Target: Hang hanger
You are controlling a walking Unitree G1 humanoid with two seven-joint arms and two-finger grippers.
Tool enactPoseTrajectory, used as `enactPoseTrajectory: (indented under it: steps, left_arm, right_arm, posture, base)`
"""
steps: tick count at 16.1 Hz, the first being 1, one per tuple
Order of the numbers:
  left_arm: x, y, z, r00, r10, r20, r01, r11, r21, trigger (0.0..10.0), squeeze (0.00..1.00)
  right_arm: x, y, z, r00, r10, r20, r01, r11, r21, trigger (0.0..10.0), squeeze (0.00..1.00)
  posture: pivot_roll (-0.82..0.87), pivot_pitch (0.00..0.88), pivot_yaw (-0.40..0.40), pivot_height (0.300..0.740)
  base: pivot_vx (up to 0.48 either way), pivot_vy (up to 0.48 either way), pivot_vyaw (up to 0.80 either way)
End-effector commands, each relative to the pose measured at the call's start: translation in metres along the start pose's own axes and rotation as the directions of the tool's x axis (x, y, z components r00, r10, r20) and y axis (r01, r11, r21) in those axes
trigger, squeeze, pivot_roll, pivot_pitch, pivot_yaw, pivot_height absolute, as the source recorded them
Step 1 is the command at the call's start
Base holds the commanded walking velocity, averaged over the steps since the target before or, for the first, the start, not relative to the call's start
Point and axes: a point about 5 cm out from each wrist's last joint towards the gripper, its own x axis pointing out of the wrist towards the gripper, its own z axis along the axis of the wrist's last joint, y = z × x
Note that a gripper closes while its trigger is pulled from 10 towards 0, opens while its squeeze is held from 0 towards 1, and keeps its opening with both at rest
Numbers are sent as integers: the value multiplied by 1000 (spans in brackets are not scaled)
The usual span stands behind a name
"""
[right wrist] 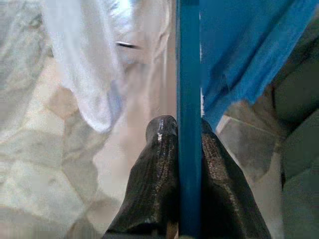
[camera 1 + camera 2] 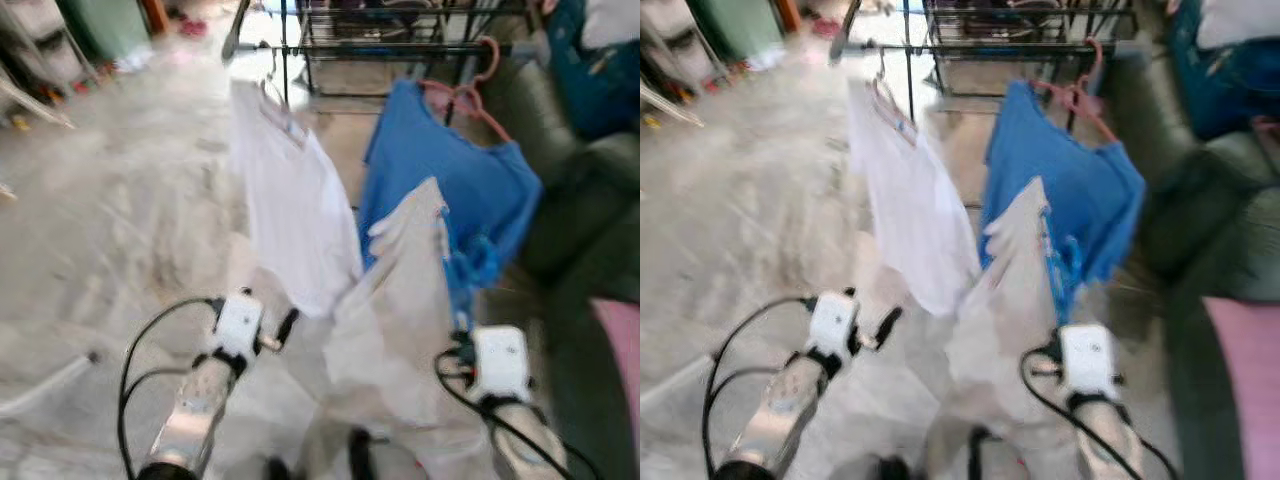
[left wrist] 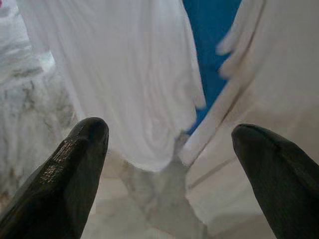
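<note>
Over on the left, the left gripper [image 3: 169, 149] hangs above the pale marble floor [image 2: 110, 220] with its two black fingers [image 3: 75, 164] spread wide and nothing between them, pointing towards the hem of a white shirt [image 2: 295, 215]. That shirt hangs from a hanger on the dark rail [image 2: 400, 47] of the clothes rack. Next along the rail is a blue shirt [image 2: 450, 185] on a pink hanger [image 2: 470, 100]. In front of it, lower down, a cream garment [image 2: 400, 300] drapes from a blue hanger [image 1: 188, 99], which the right gripper [image 1: 187, 149] pinches tightly between its fingers, well below the rail. On the far right stands a dark green sofa [image 2: 590, 220].
</note>
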Motion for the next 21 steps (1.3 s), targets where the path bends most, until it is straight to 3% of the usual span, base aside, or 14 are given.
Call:
enactPoseTrajectory:
  steps: [1, 6, 12, 21]
  left_arm:
    - [-4, 10, -2, 999, 51, -16, -50, 999, 3, 10000, 0]
    - [-7, 16, -6, 995, 89, -38, -91, 994, -54, 10000, 0]
    - [0, 20, 1, 999, 42, -27, -43, 998, -52, 10000, 0]
    - [1, 19, 1, 999, 20, -30, -21, 998, -61, 10000, 0]
  right_arm:
    - [6, 5, 11, 998, 40, 43, -39, 999, -10, 10000, 0]
    - [12, 8, 17, 996, 54, 73, -55, 999, 1, 10000, 0]
    - [11, 16, 15, 995, 48, 84, -50, 999, 15, 10000, 0]
    - [12, 17, 13, 996, 44, 76, -44, 999, 5, 10000, 0]
  posture:
    - [-112, 138, 9, 740]
    - [-103, 153, 16, 740]
    - [-124, 174, 56, 740]
    - [-129, 181, 55, 740]
  base:
    - [0, 0, 0]
    - [0, 67, 0]
    - [0, 449, 0]
    - [0, 480, 0]
